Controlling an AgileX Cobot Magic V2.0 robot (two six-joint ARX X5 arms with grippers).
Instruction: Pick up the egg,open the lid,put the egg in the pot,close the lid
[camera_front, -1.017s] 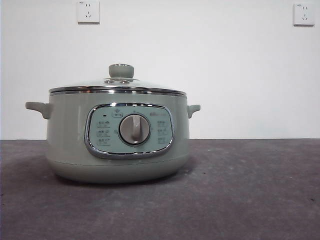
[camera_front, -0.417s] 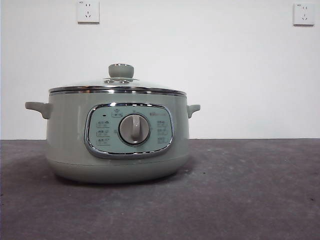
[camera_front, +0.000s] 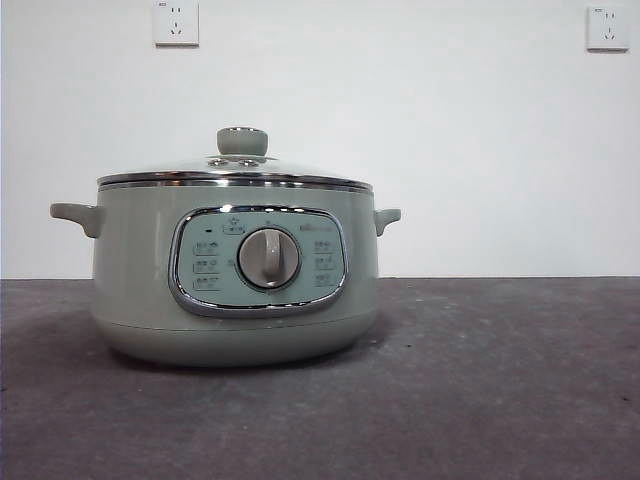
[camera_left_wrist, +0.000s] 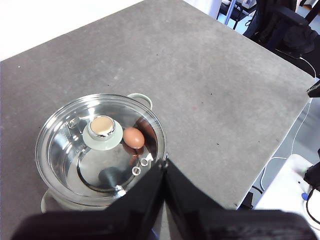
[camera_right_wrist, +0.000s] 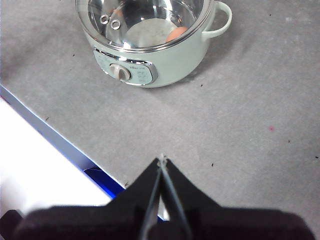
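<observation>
The pale green pot (camera_front: 235, 280) stands on the grey table, left of centre in the front view, with the glass lid (camera_front: 235, 172) resting on its rim. Through the glass, the left wrist view shows the reddish-brown egg (camera_left_wrist: 133, 137) lying inside the pot (camera_left_wrist: 100, 150), beside the lid's green knob (camera_left_wrist: 102, 131). My left gripper (camera_left_wrist: 163, 164) hangs shut and empty above the pot's edge. My right gripper (camera_right_wrist: 162, 161) is shut and empty too, held high over the table's near edge, well away from the pot (camera_right_wrist: 150, 40). The egg (camera_right_wrist: 176, 34) also shows in the right wrist view.
The table's near edge (camera_right_wrist: 60, 140) runs close under the right gripper. Two wall sockets (camera_front: 176, 22) sit on the white wall behind. Dark chairs and cables (camera_left_wrist: 285, 25) lie beyond the table's far corner.
</observation>
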